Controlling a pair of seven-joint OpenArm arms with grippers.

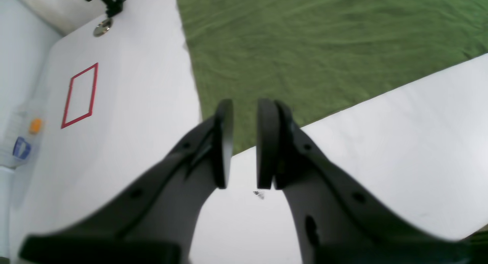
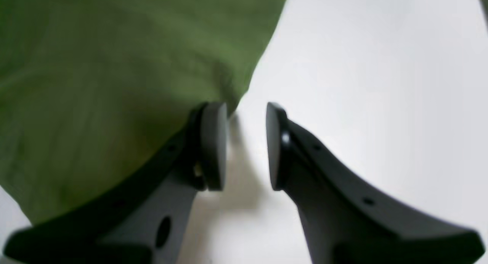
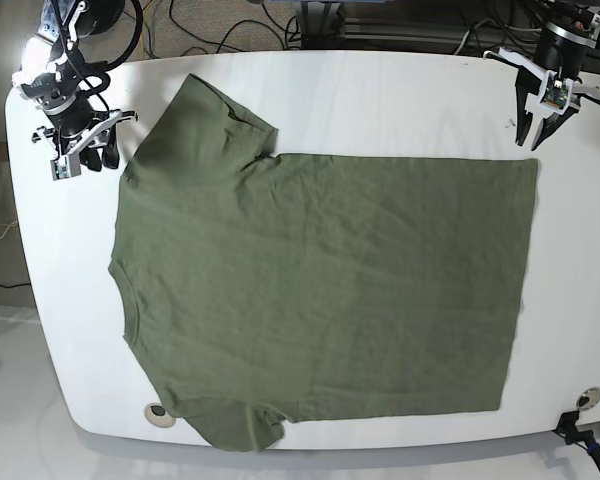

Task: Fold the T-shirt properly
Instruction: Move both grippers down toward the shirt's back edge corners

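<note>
White worktop (image 3: 400, 90) carries our flat olive-green cotton T-shirt (image 3: 320, 290), unfolded; left claw (image 3: 543, 112) hovers nearly shut and right claw (image 3: 80, 150) part open, needing corner grasps next.

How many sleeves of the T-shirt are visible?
2. One sleeve lies at the far edge near the right gripper; the other sleeve overhangs the near table edge.
</note>
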